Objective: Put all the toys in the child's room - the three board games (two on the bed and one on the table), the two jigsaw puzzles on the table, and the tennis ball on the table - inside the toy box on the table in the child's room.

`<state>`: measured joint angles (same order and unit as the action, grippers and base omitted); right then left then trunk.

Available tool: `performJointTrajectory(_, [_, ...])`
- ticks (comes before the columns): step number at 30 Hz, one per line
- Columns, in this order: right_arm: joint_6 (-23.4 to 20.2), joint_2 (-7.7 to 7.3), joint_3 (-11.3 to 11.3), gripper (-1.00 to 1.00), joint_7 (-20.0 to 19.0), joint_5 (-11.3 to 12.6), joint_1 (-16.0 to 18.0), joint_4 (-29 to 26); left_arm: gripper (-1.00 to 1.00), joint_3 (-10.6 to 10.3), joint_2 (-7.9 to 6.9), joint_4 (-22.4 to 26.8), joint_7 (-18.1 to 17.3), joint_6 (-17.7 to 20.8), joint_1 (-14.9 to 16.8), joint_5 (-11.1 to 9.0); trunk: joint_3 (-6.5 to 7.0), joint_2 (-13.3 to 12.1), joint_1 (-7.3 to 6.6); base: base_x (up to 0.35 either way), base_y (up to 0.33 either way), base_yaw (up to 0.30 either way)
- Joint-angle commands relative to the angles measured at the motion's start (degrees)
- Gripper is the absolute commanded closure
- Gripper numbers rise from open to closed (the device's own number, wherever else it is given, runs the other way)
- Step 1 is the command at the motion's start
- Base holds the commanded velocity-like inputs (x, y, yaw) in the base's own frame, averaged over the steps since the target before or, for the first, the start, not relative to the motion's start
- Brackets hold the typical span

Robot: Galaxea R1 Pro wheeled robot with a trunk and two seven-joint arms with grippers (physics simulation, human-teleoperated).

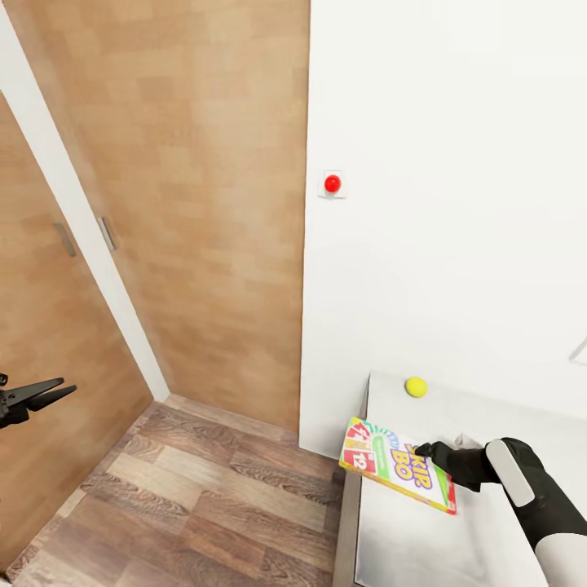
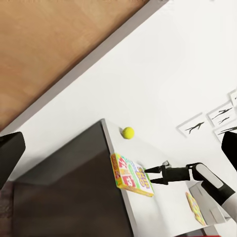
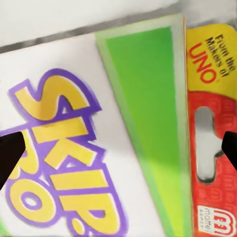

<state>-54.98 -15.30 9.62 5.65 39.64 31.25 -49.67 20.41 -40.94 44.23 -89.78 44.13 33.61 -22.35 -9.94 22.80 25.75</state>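
The green-white SKIP-BO board game (image 1: 397, 465) (image 2: 131, 175) (image 3: 98, 148) appears to lie at the left end of the grey table (image 1: 489, 424) (image 2: 158, 210), one corner past the edge. My right gripper (image 1: 422, 450) (image 2: 150, 176) is open and close over the box's printed face, its fingertips (image 3: 10, 158) at the sides of the right wrist view. The tennis ball (image 1: 416, 386) (image 2: 128, 132) rests farther back by the wall. The toy box (image 2: 210, 217) stands beyond my right arm with a colourful flat thing (image 2: 194, 206) in it. My left gripper (image 1: 69, 386) hangs open over the floor, holding nothing.
A brown wooden door (image 1: 204, 204) and a wood panel (image 1: 49, 326) stand to the left, above a wood-plank floor (image 1: 187, 505). A red round knob (image 1: 332, 183) sits on the white wall. Black silhouette posters (image 2: 197, 126) hang above the table.
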Motion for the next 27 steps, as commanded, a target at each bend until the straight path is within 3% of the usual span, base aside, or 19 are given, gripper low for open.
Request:
performJointTrajectory(1, [-0.2,0.01,0.0,-1.00,0.6,0.6,0.0,-0.1,-1.00,0.0,-0.02,0.0,-0.2,0.6,0.0,0.0,-0.12,0.1,0.04,0.000,0.068,0.000])
performJointTrajectory(27, [-0.2,0.01,0.0,-1.00,0.6,0.6,0.0,-0.1,-1.00,0.0,-0.02,0.0,-0.2,0.6,0.0,0.0,-0.12,0.1,0.04,0.000,0.046,0.000])
